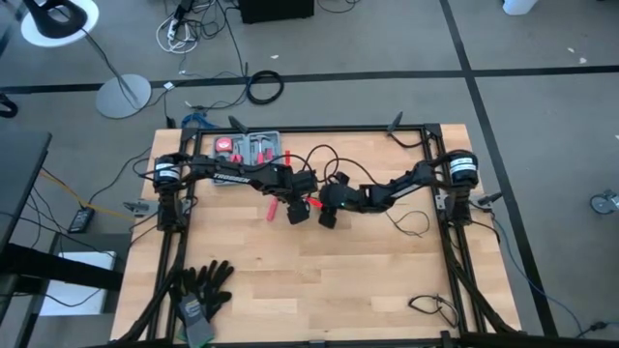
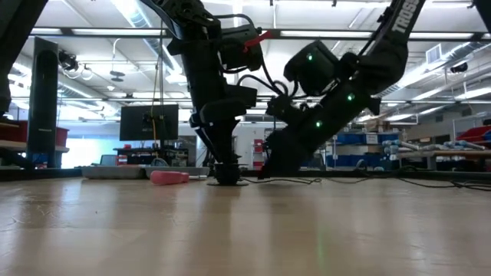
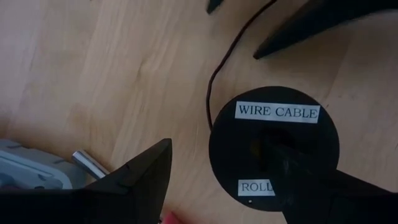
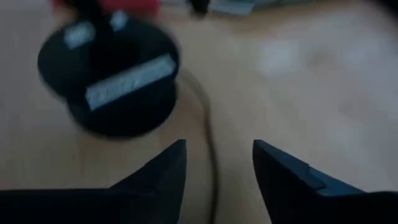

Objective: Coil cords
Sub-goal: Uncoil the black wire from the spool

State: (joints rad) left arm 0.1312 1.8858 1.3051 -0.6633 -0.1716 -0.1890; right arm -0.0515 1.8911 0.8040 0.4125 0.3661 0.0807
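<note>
the cords (image 4: pixel 208 124) run between the right hand's (image 4: pixel 217 165) parted fingers — untouched — puck just beyond.

Both arms crowd the spool (image 1: pixel 298 213) mid-table; bare wood (image 1: pixel 319 290) lies open toward the gloves (image 1: pixel 201 290).

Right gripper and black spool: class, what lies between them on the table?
In the right wrist view, only bare wood and a thin black wire lie between the right gripper and the spool.

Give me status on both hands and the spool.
Left hand open, one finger in the spool hub. Right hand open beside it, empty. Wire trails loose. Red tool lies close.
</note>
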